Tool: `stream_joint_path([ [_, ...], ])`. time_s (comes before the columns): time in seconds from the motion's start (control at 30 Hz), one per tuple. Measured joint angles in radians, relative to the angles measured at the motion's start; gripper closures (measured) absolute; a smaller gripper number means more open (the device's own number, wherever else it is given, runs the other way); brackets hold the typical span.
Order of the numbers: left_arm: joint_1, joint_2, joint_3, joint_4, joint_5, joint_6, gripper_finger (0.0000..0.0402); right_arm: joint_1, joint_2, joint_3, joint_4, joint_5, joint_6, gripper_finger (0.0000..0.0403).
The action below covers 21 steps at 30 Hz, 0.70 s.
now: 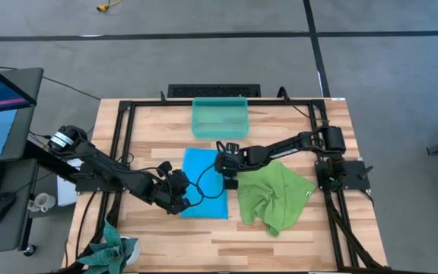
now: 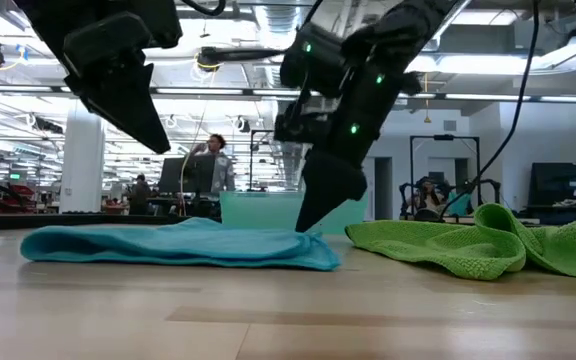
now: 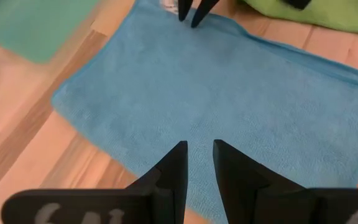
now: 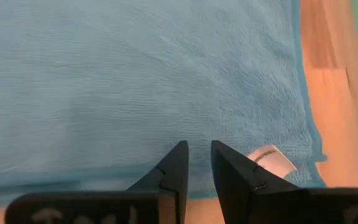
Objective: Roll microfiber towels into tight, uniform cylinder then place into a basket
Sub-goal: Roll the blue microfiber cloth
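Blue microfiber towel (image 1: 204,183) lies folded flat at the centre of the wooden table (image 1: 295,236). Lime green towel (image 1: 274,194) lies crumpled just beside it at 3 o'clock, the two nearly touching. Translucent teal basket (image 1: 220,116) sits at 12 o'clock from the blue towel, near the table's far edge, apart from both towels.

Left gripper (image 1: 179,192) is over the blue towel's 9 o'clock edge. In the left wrist view its fingers (image 3: 174,171) stand a narrow gap apart, pinching nothing; the low view shows it raised clear of the cloth.

Right gripper (image 1: 227,164) is at the blue towel's 3 o'clock edge, toward the far corner. In the low view its tip comes down to the cloth's edge (image 2: 313,235). In the right wrist view the fingers (image 4: 173,171) are slightly parted with only towel behind the gap, and a white label (image 4: 269,160) shows at the corner beside them. Whether cloth is caught: cannot tell.

Teal-green leafy plant in a white pot rests at the table's 7 o'clock corner.
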Motion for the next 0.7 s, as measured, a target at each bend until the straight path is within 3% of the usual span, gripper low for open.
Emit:
stream_joint_path([
  [0.43,0.0,0.0,0.0,-0.003,0.006,0.001,0.0331,0.131,-0.24,0.0,-0.167,0.013,0.04,0.0311],
  [0.7,0.0,0.0,0.0,-0.001,0.006,0.0,0.0307,0.28,-0.346,-0.013,-0.223,0.227,0.056,0.0311],
])
